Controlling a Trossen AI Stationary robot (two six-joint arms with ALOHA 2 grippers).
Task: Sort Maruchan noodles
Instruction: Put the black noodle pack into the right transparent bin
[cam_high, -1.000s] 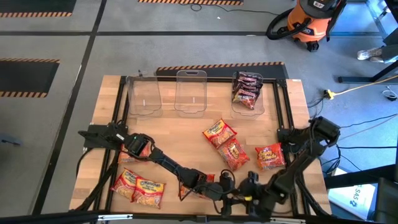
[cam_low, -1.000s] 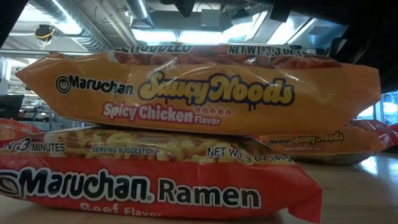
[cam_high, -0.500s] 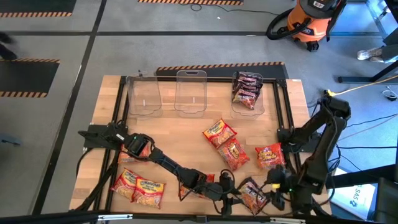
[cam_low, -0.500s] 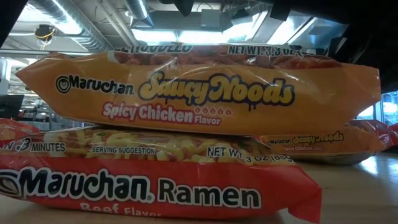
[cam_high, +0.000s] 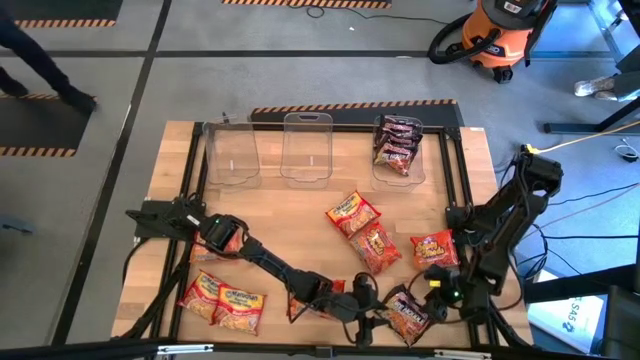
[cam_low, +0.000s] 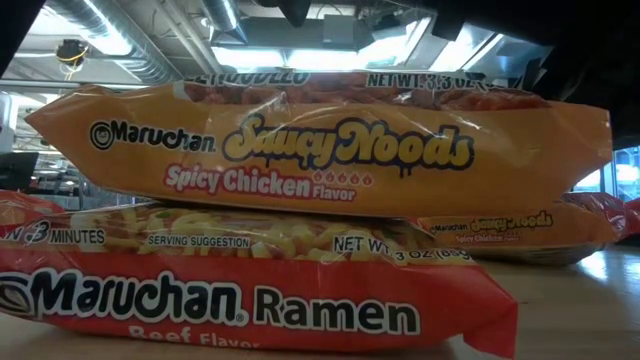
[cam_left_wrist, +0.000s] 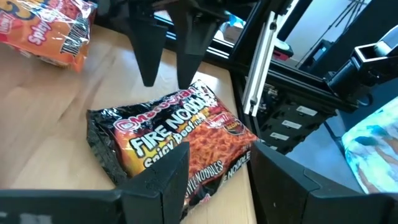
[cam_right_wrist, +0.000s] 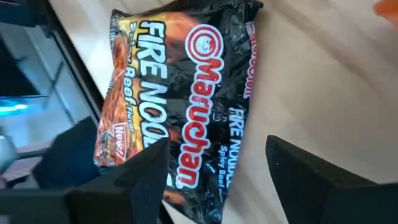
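High view: the wooden table (cam_high: 300, 200) carries three clear bins along the far edge. The left bin (cam_high: 230, 152) and middle bin (cam_high: 306, 148) hold nothing visible; the right bin (cam_high: 398, 150) holds dark packets (cam_high: 396, 143). Loose orange-red packets sit mid-table (cam_high: 351, 213), (cam_high: 376, 247), (cam_high: 435, 251), and two more lie near the front-left corner (cam_high: 222, 300). A black Fire Noodles packet (cam_high: 408, 313) lies flat at the front edge, right of centre. The left gripper (cam_high: 372, 311) sits just beside it at the end of a long reach, with a red packet (cam_high: 308, 300) under the forearm. The right gripper (cam_high: 432, 297) is at the packet's other side.

Low view: stacked packets fill the frame — an orange Saucy Noods Spicy Chicken pack (cam_low: 320, 150) on top of a red Ramen Beef pack (cam_low: 250, 295). No gripper visible.

Left wrist view: left fingers (cam_left_wrist: 165, 180) stand apart, nothing between them, black packet (cam_left_wrist: 171, 140) just ahead on the wood. The right gripper's fingers (cam_left_wrist: 149, 46) hang over its far side.

Right wrist view: right fingers (cam_right_wrist: 146, 165) spread wide, straddling the black packet (cam_right_wrist: 186, 93) — not clamped, packet flat on the table.
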